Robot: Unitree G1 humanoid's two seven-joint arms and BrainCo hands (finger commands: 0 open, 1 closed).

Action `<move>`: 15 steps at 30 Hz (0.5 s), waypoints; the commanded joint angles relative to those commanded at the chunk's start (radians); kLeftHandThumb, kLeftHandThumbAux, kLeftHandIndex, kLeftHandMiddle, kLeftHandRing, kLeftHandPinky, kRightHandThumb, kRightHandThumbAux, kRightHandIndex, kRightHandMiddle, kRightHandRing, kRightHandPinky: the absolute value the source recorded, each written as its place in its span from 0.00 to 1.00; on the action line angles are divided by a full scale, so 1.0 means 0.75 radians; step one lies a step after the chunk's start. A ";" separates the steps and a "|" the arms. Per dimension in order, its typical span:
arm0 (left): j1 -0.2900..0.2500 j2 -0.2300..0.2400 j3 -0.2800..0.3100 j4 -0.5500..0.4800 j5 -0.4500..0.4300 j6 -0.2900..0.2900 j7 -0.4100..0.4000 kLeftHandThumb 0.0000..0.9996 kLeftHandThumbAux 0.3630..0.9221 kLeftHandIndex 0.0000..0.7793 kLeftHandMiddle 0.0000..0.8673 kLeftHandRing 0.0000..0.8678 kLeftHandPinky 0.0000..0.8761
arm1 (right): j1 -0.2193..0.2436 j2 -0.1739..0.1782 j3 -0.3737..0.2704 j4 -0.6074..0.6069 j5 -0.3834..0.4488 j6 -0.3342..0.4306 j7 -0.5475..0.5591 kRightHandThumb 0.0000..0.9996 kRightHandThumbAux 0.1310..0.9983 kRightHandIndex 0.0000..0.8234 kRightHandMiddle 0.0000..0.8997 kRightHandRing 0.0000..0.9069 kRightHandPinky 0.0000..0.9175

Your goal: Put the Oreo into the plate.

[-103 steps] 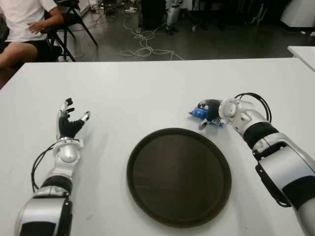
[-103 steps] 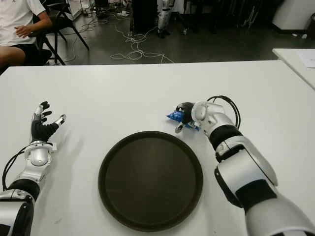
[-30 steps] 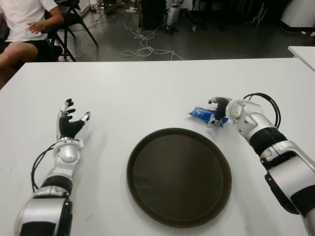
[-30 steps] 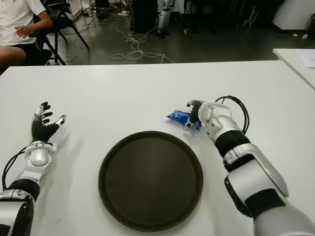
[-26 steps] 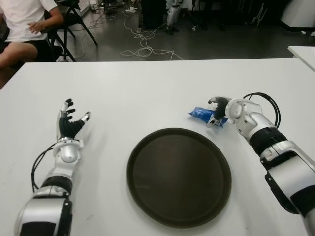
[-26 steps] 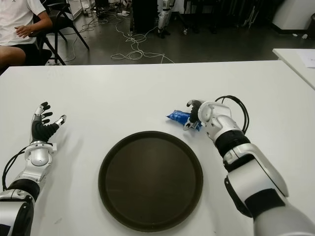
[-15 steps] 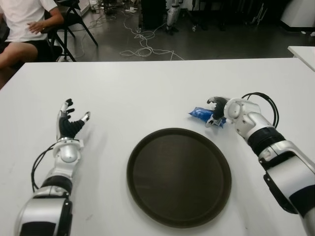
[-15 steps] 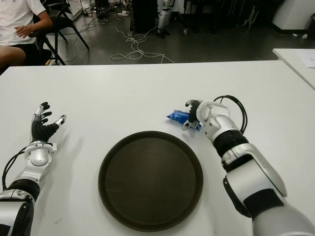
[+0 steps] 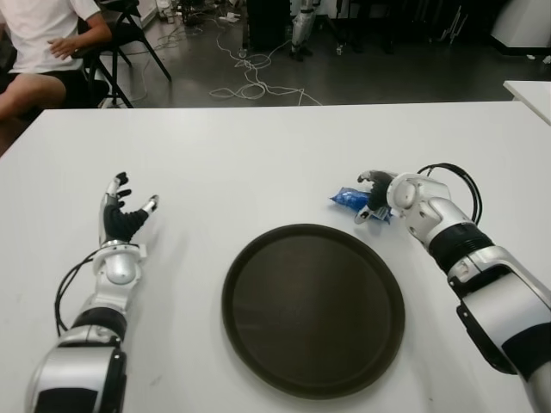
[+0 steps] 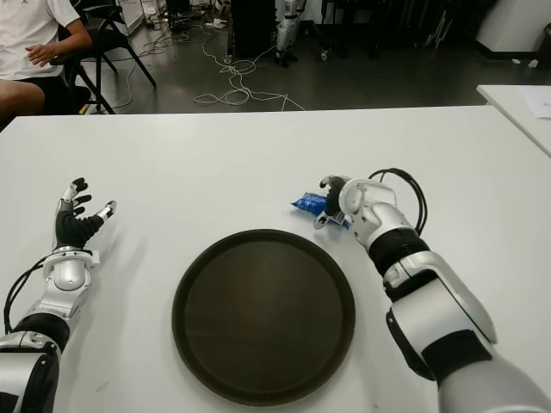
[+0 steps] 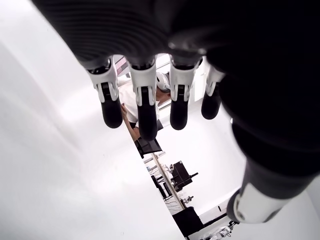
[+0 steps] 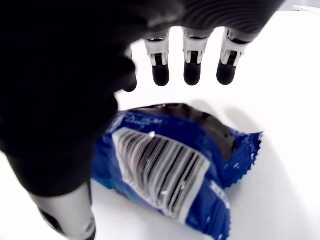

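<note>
At one o'clock from the plate (image 9: 313,308), the right hand (image 9: 379,194) arches over the cookie packet (image 9: 351,199), fingers uncurled, gripping nothing; left hand (image 9: 120,218) spread at nine o'clock.

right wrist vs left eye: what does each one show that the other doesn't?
Only the right wrist view shows the barcode panel on the Oreo pack and the spread fingers above it, not closed on it.

Only the left eye view shows the plate lying bare, the pack just beyond its far right rim, the left hand open far off to the left, and a seated person in the background.

Both show the blue pack lying on the white table at the right hand.
</note>
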 joint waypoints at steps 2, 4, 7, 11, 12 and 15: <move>0.000 -0.001 0.001 0.000 -0.001 0.001 0.000 0.13 0.63 0.13 0.18 0.19 0.18 | 0.003 -0.003 -0.005 -0.008 0.004 -0.002 0.006 0.00 0.79 0.05 0.07 0.02 0.00; 0.000 -0.001 0.002 0.001 -0.001 0.007 0.003 0.13 0.63 0.13 0.18 0.19 0.18 | 0.006 -0.002 -0.014 -0.009 0.010 -0.005 -0.001 0.00 0.79 0.04 0.07 0.02 0.00; -0.002 -0.003 0.002 0.001 -0.001 0.016 0.010 0.13 0.63 0.13 0.18 0.19 0.19 | 0.002 0.001 -0.016 0.003 0.011 -0.014 -0.006 0.00 0.80 0.05 0.06 0.02 0.00; -0.001 -0.006 0.006 -0.001 -0.003 0.019 0.019 0.14 0.64 0.13 0.19 0.20 0.21 | 0.002 0.004 -0.013 0.008 0.004 -0.014 -0.012 0.00 0.81 0.06 0.07 0.02 0.00; 0.000 -0.007 0.007 -0.001 -0.004 0.018 0.020 0.14 0.64 0.13 0.19 0.21 0.22 | 0.001 0.006 -0.016 0.011 0.007 -0.013 -0.015 0.00 0.81 0.06 0.07 0.03 0.00; 0.000 -0.008 0.009 -0.002 -0.007 0.016 0.020 0.14 0.65 0.13 0.19 0.21 0.21 | -0.001 0.009 -0.020 0.018 0.011 -0.012 -0.016 0.00 0.81 0.06 0.06 0.02 0.00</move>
